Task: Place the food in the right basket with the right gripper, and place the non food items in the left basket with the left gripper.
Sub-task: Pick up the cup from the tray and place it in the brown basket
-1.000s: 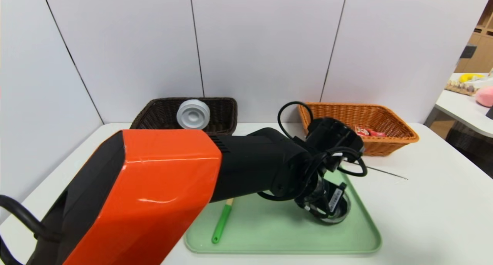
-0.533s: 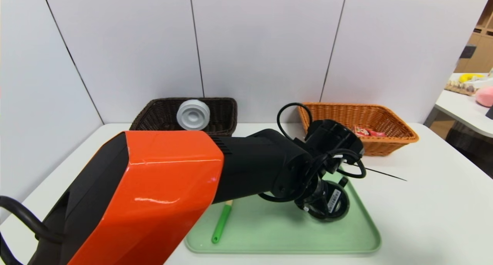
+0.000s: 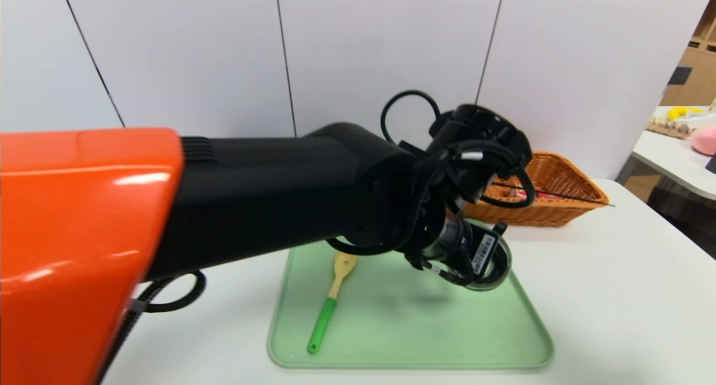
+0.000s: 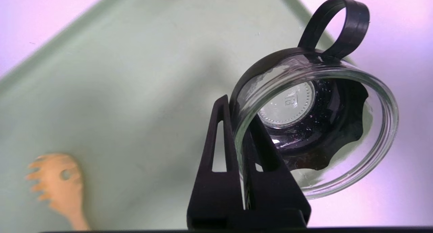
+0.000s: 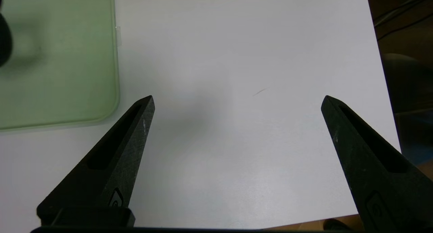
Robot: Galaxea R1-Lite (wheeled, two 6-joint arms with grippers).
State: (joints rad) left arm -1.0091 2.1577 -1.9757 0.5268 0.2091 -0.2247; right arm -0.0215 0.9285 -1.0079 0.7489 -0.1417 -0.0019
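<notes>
Pinching only the glass cup's (image 4: pixel 314 124) thin wall above the green tray (image 3: pixel 403 340), the left gripper (image 4: pixel 242 138) is risking a slip; the right gripper (image 5: pixel 236 124) is hovering spread, empty.

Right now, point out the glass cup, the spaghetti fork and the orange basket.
glass cup (image 4: pixel 338 131), left wrist view, on its clear wall.
spaghetti fork (image 3: pixel 323 326), head view, on its green handle.
orange basket (image 3: pixel 565 178), head view, on its inner wicker wall.
</notes>
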